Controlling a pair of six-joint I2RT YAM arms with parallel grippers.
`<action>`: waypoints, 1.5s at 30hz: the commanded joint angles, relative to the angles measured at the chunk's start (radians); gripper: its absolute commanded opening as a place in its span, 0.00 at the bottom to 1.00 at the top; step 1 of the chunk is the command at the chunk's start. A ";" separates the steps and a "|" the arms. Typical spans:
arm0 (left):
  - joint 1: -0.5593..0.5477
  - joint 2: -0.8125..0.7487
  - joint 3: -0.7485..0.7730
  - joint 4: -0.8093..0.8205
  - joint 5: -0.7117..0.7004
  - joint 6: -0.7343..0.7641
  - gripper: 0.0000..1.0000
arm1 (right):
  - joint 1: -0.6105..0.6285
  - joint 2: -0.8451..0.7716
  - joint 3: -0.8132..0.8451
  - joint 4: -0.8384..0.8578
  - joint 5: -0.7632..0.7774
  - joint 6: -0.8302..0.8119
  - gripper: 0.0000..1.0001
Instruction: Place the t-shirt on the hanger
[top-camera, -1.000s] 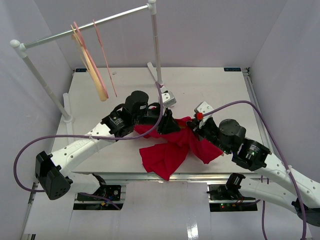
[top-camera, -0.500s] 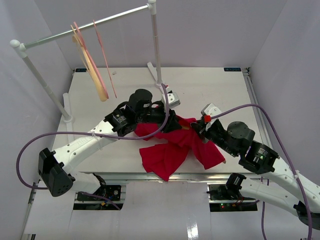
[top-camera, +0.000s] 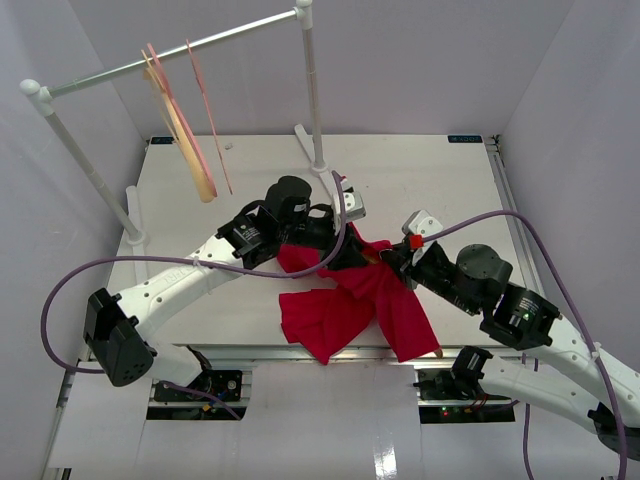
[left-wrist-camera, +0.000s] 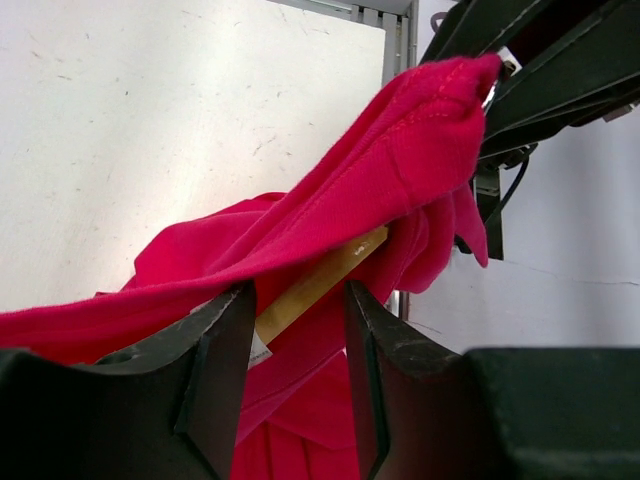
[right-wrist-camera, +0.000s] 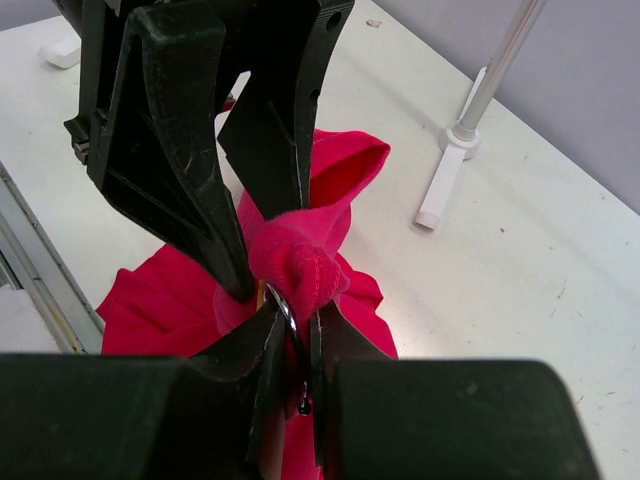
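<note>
While right end effector (right-wrist-camera: 297, 325) clamps bunched bright red cloth t-shirt (top-camera: 350, 300) above near worktop (top-camera: 450, 180) edge, left end effector (left-wrist-camera: 297, 310) gapes halfway, gripping nothing; light brown wooden hanger (left-wrist-camera: 320, 283) under cloth.

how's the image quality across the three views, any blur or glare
Top external: evenly lit and sharp, with a small bright patch on the table edge below the t-shirt. Left wrist: the left hand's fingers are dark and soft, the table washed out. Right wrist: the right hand's fingers blurred, cloth saturated.
</note>
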 joint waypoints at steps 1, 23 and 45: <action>-0.003 -0.014 -0.020 0.009 0.095 0.024 0.56 | 0.002 -0.033 0.053 0.103 -0.001 0.009 0.08; -0.018 0.007 -0.042 0.066 0.267 -0.016 0.10 | 0.002 -0.039 0.051 0.130 -0.083 -0.002 0.08; -0.021 -0.227 -0.062 -0.065 -0.342 -0.189 0.00 | 0.002 -0.111 -0.064 0.115 0.188 0.020 0.12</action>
